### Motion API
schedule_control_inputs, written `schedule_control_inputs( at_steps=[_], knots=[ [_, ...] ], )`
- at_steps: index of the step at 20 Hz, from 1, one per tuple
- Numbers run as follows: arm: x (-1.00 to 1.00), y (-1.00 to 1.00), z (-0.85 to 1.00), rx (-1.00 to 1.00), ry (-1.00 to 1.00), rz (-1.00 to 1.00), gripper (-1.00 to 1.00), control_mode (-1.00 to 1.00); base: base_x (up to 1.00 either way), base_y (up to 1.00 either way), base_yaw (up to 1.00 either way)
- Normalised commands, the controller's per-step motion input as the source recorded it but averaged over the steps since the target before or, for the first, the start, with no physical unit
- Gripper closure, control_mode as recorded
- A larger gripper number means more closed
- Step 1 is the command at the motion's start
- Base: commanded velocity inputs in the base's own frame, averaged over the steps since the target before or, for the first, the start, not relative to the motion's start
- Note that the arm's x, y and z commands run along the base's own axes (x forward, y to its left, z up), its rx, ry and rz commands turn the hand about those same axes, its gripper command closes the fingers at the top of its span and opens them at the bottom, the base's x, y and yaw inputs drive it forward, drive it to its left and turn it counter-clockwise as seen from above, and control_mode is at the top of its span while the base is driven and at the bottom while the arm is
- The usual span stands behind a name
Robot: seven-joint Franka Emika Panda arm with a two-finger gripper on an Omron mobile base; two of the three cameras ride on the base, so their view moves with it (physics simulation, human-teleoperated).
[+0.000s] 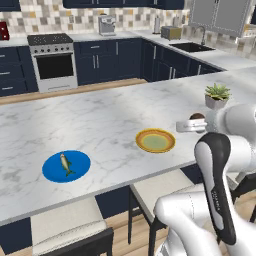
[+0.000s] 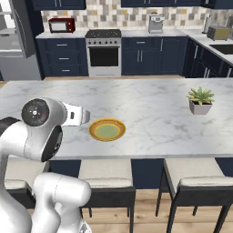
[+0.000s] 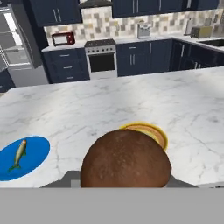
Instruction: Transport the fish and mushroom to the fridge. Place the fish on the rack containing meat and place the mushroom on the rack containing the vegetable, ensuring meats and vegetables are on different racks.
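A brown mushroom (image 3: 126,162) fills the bottom of the hand view, close to the camera and hiding the fingertips. In the left base view my gripper (image 1: 192,124) hangs above the counter with the mushroom (image 1: 197,116) in it, just right of an empty yellow plate (image 1: 155,140). The fish (image 1: 66,164) lies on a blue plate (image 1: 52,172) near the counter's front left edge, well away from the gripper; the fish (image 3: 18,154) also shows at the lower left of the hand view. The fridge (image 2: 13,43) stands open at the far left.
A potted succulent (image 2: 200,100) stands on the marble island counter (image 2: 150,104) to the right. Stools (image 2: 200,184) line the near side below the counter. A stove (image 2: 104,52), a red microwave (image 2: 61,25) and dark cabinets run along the back wall.
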Motion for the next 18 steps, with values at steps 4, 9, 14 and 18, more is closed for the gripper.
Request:
schedule_control_inputs(
  at_steps=[4, 9, 14, 18],
  knots=[
    [-0.72, 0.0, 0.79, 0.0, 0.0, 0.0, 1.0, -1.0, 0.0, 0.0, 0.0],
    [-0.8, 0.0, 0.39, -0.01, 0.02, 0.0, 1.0, -1.0, 0.0, 0.0, 0.0],
    [-0.26, 0.05, 0.0, -0.02, 0.0, 0.0, 1.0, 1.0, -0.5, 0.29, 0.0],
    [0.0, 0.0, 0.0, 0.0, 0.0, 0.0, 1.0, 1.0, -1.0, 1.0, -0.01]
  ],
)
